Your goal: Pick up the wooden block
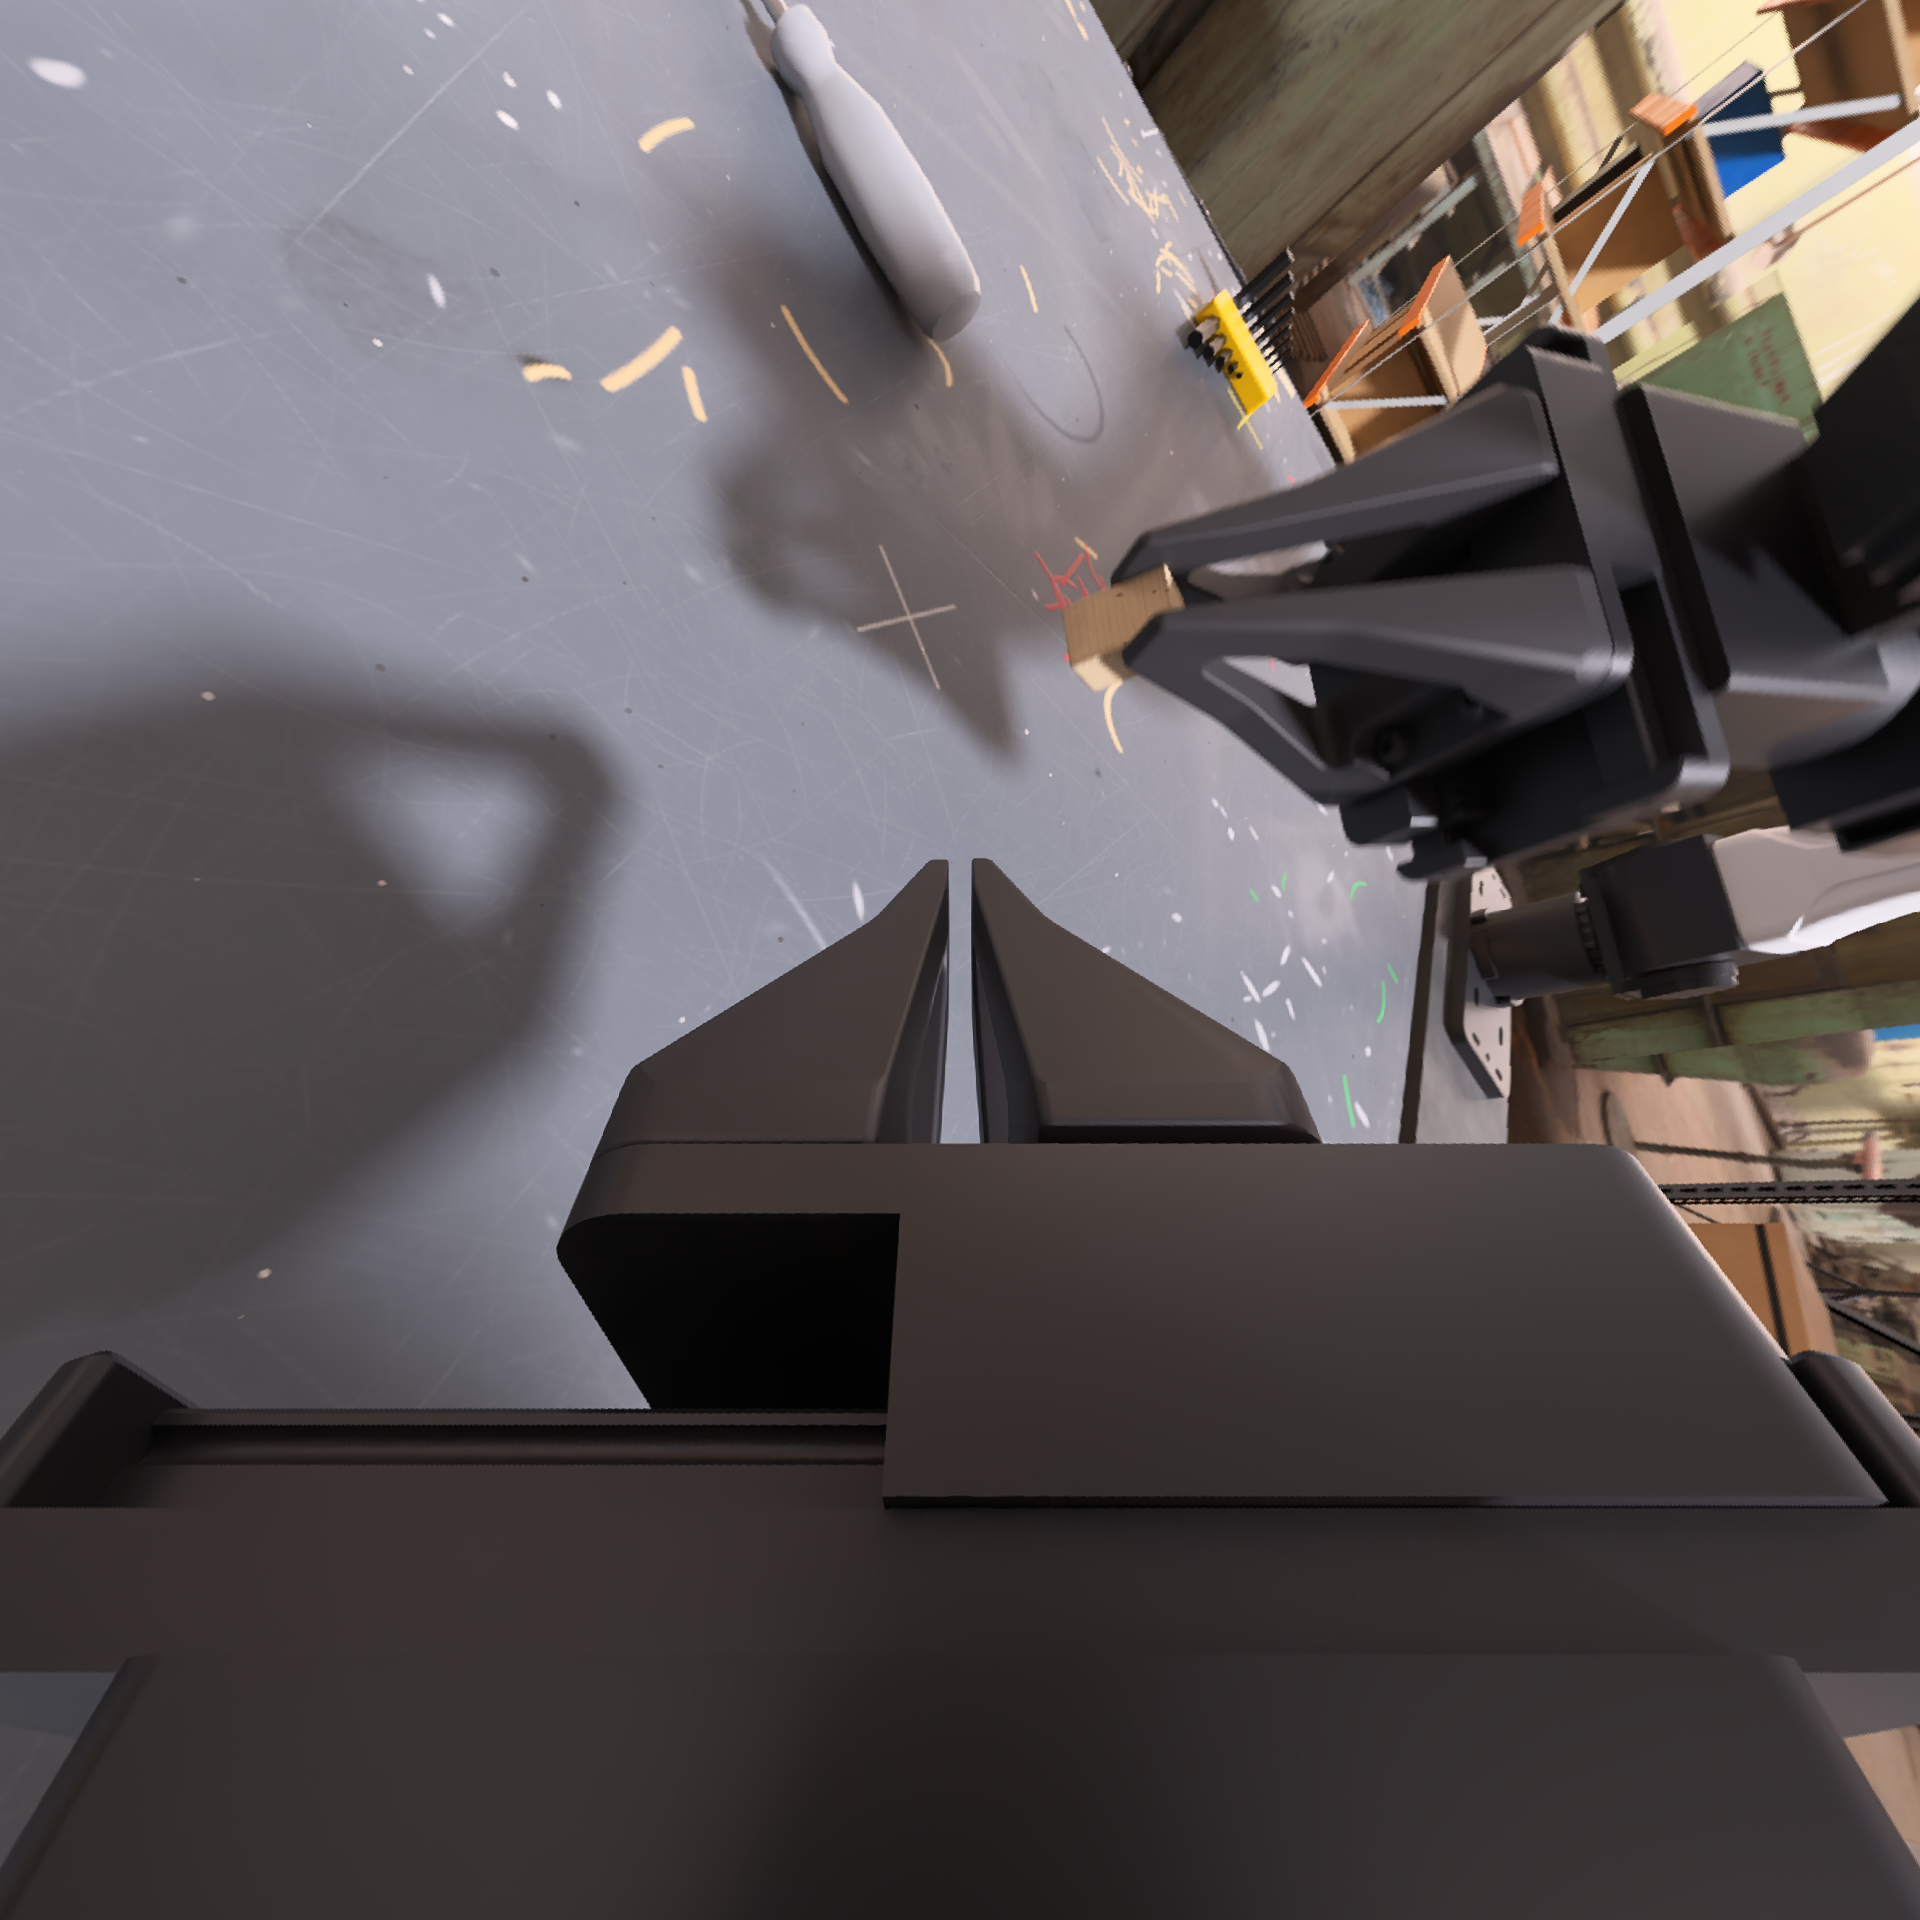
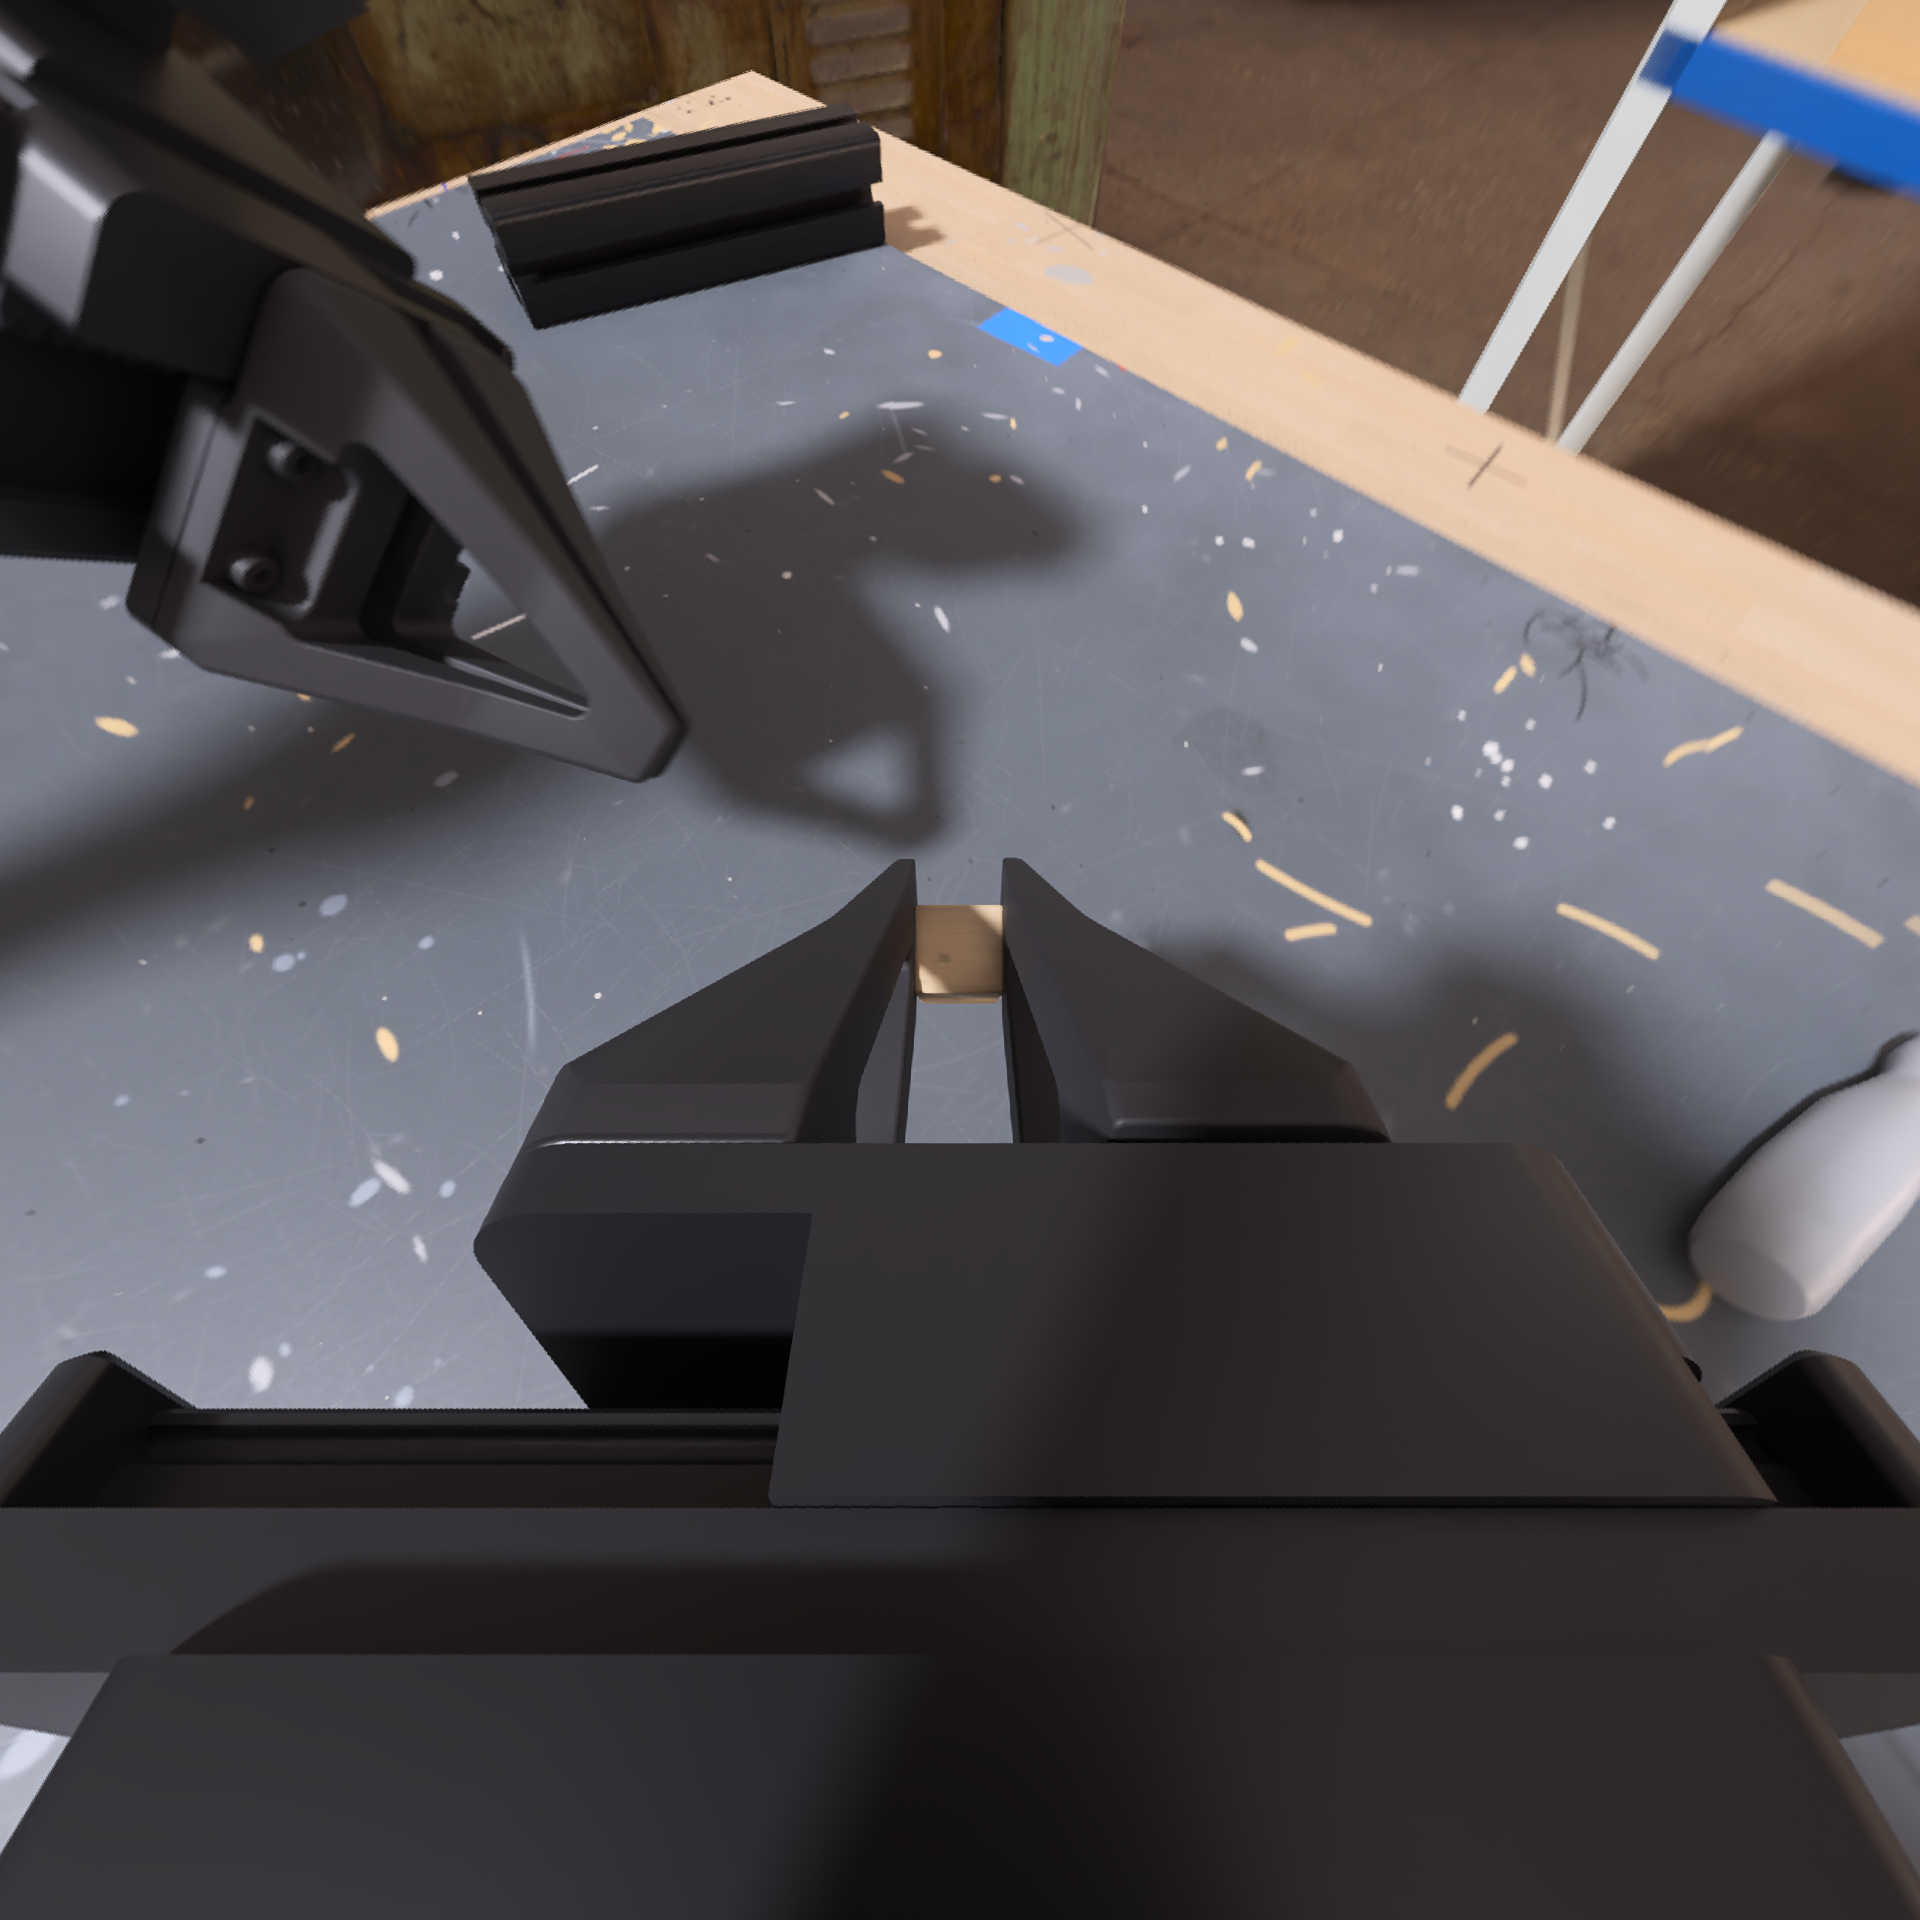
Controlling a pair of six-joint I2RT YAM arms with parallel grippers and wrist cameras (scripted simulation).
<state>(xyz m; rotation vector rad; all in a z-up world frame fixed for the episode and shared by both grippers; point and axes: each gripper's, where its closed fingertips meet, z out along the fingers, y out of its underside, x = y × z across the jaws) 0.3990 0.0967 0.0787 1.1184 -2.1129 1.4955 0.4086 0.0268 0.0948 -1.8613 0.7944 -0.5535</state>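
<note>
The small light wooden block (image 2: pixel 958 951) sits clamped between the fingertips of my right gripper (image 2: pixel 958 883), held above the grey table. In the left wrist view the same block (image 1: pixel 1117 623) shows in the right gripper (image 1: pixel 1132 613) at the right, clear of the surface, with its shadow below. My left gripper (image 1: pixel 961 868) is shut and empty, hovering over the grey table left of the block. It also shows in the right wrist view (image 2: pixel 644 753) at the upper left.
A pale grey tool handle (image 1: pixel 883 197) lies at the far side; it also shows in the right wrist view (image 2: pixel 1808 1216). A yellow holder with black bits (image 1: pixel 1236 348) stands near the table edge. A black slotted bar (image 2: pixel 686 213) lies at a corner. The wooden table edge (image 2: pixel 1455 416) runs along the right.
</note>
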